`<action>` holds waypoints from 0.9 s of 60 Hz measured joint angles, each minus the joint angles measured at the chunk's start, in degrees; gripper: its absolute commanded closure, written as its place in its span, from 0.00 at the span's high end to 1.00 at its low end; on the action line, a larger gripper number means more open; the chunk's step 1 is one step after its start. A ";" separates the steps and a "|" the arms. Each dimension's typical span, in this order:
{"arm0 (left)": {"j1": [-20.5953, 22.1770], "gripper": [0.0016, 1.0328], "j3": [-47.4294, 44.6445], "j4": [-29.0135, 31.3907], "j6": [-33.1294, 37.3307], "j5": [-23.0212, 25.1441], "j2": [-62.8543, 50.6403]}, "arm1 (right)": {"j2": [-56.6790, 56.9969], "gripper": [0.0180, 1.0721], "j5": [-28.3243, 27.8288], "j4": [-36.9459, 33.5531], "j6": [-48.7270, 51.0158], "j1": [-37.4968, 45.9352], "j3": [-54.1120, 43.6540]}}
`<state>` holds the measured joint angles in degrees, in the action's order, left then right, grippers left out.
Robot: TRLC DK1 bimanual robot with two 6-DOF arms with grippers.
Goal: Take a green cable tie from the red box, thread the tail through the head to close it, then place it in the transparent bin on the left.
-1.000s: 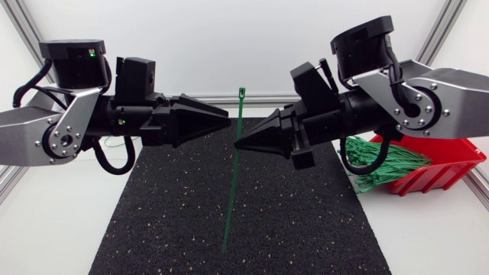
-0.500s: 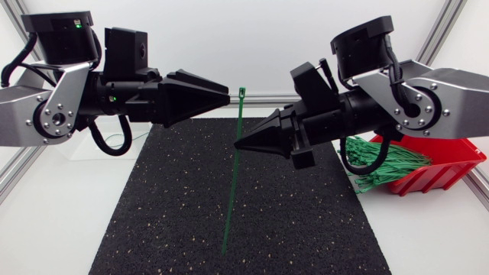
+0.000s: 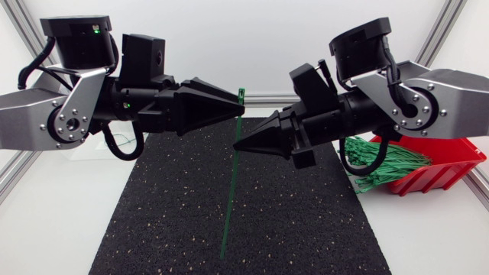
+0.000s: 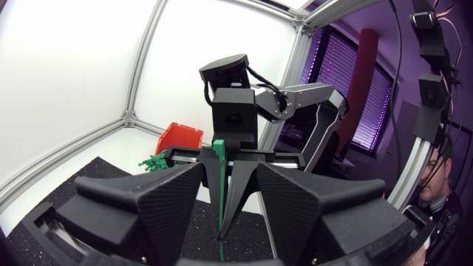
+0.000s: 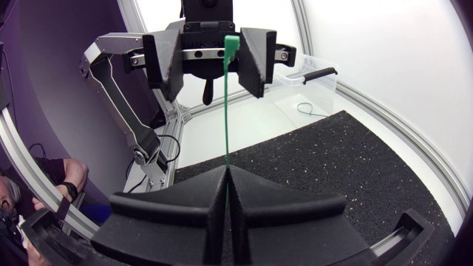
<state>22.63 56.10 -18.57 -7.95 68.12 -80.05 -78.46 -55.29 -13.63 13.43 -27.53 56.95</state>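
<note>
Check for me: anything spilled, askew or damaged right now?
Only the spare green ties spill over the red box rim toward the mat. The held cable tie stands straight in the right tool.

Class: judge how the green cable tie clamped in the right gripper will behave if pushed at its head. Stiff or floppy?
Probably springy rather than floppy: the green cable tie stands nearly straight above and below the right gripper. Likely very light, being so thin. Its head would probably bend aside, then recover.
</note>
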 measured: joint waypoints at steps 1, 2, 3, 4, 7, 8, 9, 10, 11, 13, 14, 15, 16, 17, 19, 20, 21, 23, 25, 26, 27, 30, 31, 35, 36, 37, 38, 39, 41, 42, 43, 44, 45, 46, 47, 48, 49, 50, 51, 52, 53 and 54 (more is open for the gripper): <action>0.00 0.37 0.00 -0.02 0.00 0.02 -0.09 | 0.00 0.05 -0.02 -0.02 0.00 0.07 0.00; 0.00 0.36 0.00 -0.07 0.00 0.00 -0.17 | 0.00 0.05 -0.02 -0.02 0.00 0.17 0.00; 0.00 0.35 0.00 -0.17 0.00 0.02 -0.22 | 0.00 0.05 -0.04 0.00 0.00 0.22 0.00; 0.00 0.33 0.00 -0.22 0.00 0.02 -0.26 | 0.00 0.05 -0.04 0.00 0.02 0.22 0.00; 0.00 0.31 -0.11 -0.50 0.00 0.02 -0.28 | 0.00 0.05 -0.04 0.00 0.00 0.26 0.00; 0.00 0.31 -0.11 -0.59 0.00 0.02 -0.28 | 0.00 0.05 -0.04 0.00 0.00 0.26 0.00; 0.00 0.31 -0.11 -0.61 0.00 0.02 -0.26 | 0.00 0.05 -0.04 0.00 0.00 0.26 0.00; 0.00 0.31 -0.11 -0.68 0.00 0.02 -0.28 | 0.00 0.05 -0.04 0.00 0.00 0.26 0.00; 0.00 0.31 -0.11 -0.83 0.00 0.02 -0.26 | 0.00 0.05 -0.04 0.00 0.00 0.26 0.00; 0.00 0.29 -0.11 -0.85 -0.02 0.02 -0.28 | 0.00 0.05 -0.04 0.00 0.02 0.26 0.00; 0.00 0.28 -0.11 -0.85 0.00 0.02 -0.28 | 0.00 0.05 -0.04 0.00 0.00 0.26 0.00; 0.00 0.27 -0.11 -0.85 0.00 0.00 -0.28 | 0.00 0.05 -0.07 0.00 0.00 0.26 0.00; 0.00 0.26 -0.11 -0.87 0.00 0.02 -0.28 | 0.00 0.05 -0.07 0.00 0.02 0.26 0.00; 0.00 0.26 -0.11 -0.90 0.00 0.02 -0.28 | 0.00 0.05 -0.07 0.00 0.00 0.26 0.00; 0.00 0.26 -0.11 -0.98 -0.02 0.00 -0.28 | 0.00 0.05 -0.09 0.00 0.00 0.26 0.00; 0.00 0.25 -0.11 -0.98 0.00 0.00 -0.26 | 0.00 0.05 -0.09 0.00 0.00 0.26 0.00; 0.00 0.25 -0.11 -0.98 0.00 0.02 -0.28 | 0.00 0.05 -0.09 0.00 0.00 0.26 0.00; 0.00 0.24 -0.11 -0.98 0.00 0.00 -0.28 | 0.00 0.05 -0.17 0.00 0.00 0.26 0.00; 0.00 0.24 -0.11 -0.98 0.00 0.00 -0.28 | 0.00 0.05 -0.20 0.00 0.02 0.26 0.00; 0.00 0.24 -0.11 -0.98 0.00 0.00 -0.28 | 0.00 0.05 -0.20 0.00 0.00 0.26 0.00; 0.00 0.24 -0.11 -0.98 0.00 0.00 -0.28 | 0.00 0.05 -0.20 0.00 0.00 0.26 0.00; 0.00 0.24 -0.11 -1.01 0.00 -0.02 -0.28 | 0.00 0.05 -0.20 0.00 0.00 0.26 0.00; 0.00 0.24 -0.13 -1.01 0.00 -0.02 -0.28 | 0.00 0.05 -0.20 0.00 0.02 0.26 0.00; 0.00 0.24 -0.13 -1.01 0.00 -0.02 -0.37 | 0.00 0.05 -0.20 0.00 0.00 0.26 0.00; 0.00 0.24 -0.13 -1.01 0.00 -0.02 -0.37 | 0.00 0.05 -0.20 0.00 0.00 0.26 0.00; 0.00 0.23 -0.15 -1.01 0.00 -0.02 -0.39 | 0.00 0.05 -0.20 0.00 0.00 0.26 0.00; 0.00 0.23 -0.17 -1.01 0.00 -0.02 -0.42 | 0.00 0.05 -0.20 0.00 0.02 0.26 0.00; 0.00 0.22 -0.22 -1.03 0.00 -0.02 -0.48 | 0.00 0.05 -0.20 0.00 0.00 0.26 0.00; 0.00 0.19 -0.22 -1.03 0.00 -0.04 -0.52 | 0.00 0.05 -0.20 0.00 0.00 0.26 0.00; 0.00 0.19 -0.22 -1.03 0.00 -0.02 -0.59 | 0.00 0.05 -0.20 0.00 0.00 0.26 0.00; 0.00 0.19 -0.22 -1.03 0.00 -0.02 -0.61 | 0.00 0.05 -0.20 0.00 0.02 0.26 0.00; 0.00 0.19 -0.22 -1.03 0.00 -0.04 -0.66 | 0.00 0.05 -0.20 0.00 0.02 0.26 0.00; 0.00 0.19 -0.22 -1.03 0.00 -0.02 -0.66 | 0.00 0.05 -0.20 0.00 0.00 0.26 0.00; 0.00 0.19 -0.22 -1.03 0.00 -0.02 -0.70 | 0.00 0.05 -0.20 0.00 0.00 0.26 0.00; 0.00 0.19 -0.22 -1.03 0.00 -0.04 -0.70 | 0.00 0.05 -0.20 0.00 0.00 0.26 0.00; 0.00 0.19 -0.22 -1.03 0.00 -0.04 -0.70 | 0.00 0.05 -0.20 0.00 0.00 0.26 0.00; 0.00 0.19 -0.22 -1.03 0.00 -0.04 -0.74 | 0.00 0.05 -0.20 0.00 0.00 0.26 0.00; 0.00 0.19 -0.22 -1.03 0.00 -0.04 -0.74 | 0.00 0.05 -0.20 0.00 0.00 0.26 0.00; 0.00 0.19 -0.22 -1.03 0.00 -0.04 -0.74 | 0.00 0.05 -0.20 0.00 0.00 0.26 0.00; 0.00 0.19 -0.22 -1.03 0.00 -0.04 -0.74 | 0.00 0.05 -0.20 0.00 0.00 0.26 0.00; 0.02 0.19 -0.22 -1.03 0.00 -0.04 -0.74 | 0.00 0.05 -0.20 0.02 0.02 0.26 0.00; 0.02 0.19 -0.22 -1.03 0.00 -0.04 -0.74 | 0.00 0.05 -0.20 0.02 0.00 0.26 0.00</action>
<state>22.65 55.88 -19.59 -7.95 68.07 -80.79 -78.46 -55.48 -13.61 13.43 -27.27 56.95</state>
